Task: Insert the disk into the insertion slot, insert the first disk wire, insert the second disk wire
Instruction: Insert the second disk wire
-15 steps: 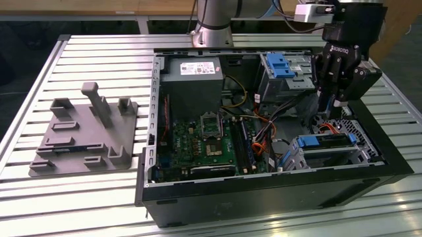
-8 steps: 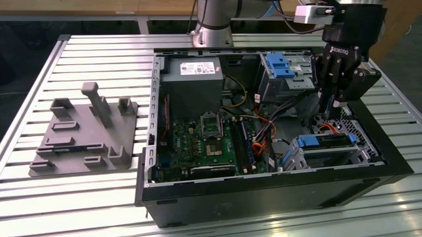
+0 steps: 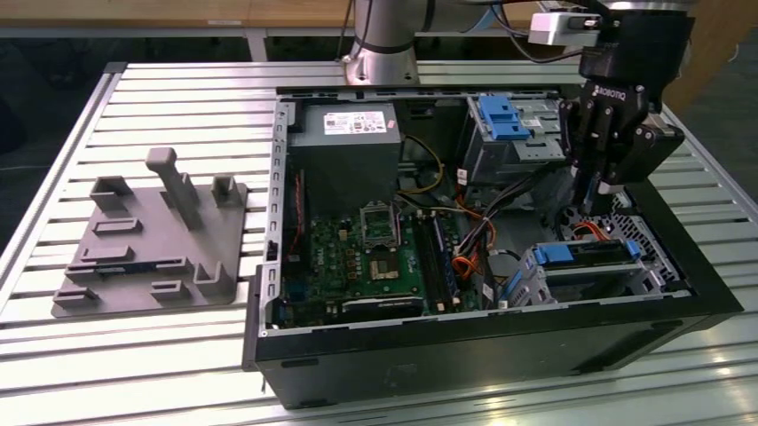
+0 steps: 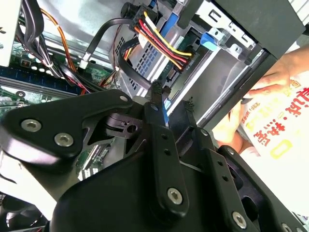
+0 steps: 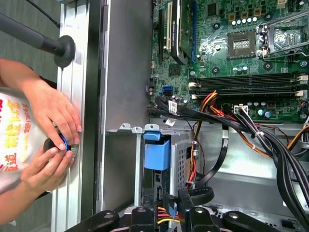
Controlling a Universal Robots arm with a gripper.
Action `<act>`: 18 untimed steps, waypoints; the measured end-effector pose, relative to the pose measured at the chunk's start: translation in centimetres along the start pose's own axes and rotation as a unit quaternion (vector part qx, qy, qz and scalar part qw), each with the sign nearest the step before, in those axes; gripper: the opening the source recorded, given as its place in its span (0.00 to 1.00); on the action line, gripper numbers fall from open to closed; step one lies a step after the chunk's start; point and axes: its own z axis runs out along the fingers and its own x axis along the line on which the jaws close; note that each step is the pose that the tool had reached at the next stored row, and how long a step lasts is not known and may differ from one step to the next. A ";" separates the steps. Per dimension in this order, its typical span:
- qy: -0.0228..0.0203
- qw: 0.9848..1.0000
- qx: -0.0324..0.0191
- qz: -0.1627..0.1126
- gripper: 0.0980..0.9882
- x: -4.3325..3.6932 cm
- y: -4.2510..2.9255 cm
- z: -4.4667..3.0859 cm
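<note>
**Disk's in the bay, and the work is at the wires.**

The disk (image 3: 588, 255), blue carrier and all, lies inside the insertion slot (image 3: 598, 282) in the near corner of the computer case (image 3: 474, 355), on the exterior view's right, so step one looks done. The gripper (image 4: 173, 95) hangs right at the disk's rear end, where the red-yellow-black power lead (image 4: 161, 42) curves in toward the drive. I'd call a disk wire the step in hand, but I can't make out which of the two, or whether any plug is home. Clamped or released? Can't tell from here. Cable loops crowd that end, so this work calls for a plug squared to its socket and a straight, gentle push. A person's hands (image 5: 53, 116) rest outside the case wall.
</note>
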 end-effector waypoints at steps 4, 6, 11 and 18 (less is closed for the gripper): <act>0.000 1.000 0.000 0.000 0.27 -0.05 -0.04 0.09; 0.000 1.000 0.000 0.000 0.27 -0.06 -0.05 0.12; 0.000 1.000 0.000 0.000 0.27 -0.10 -0.05 0.20; 0.001 1.000 0.000 0.000 0.25 -0.12 -0.05 0.25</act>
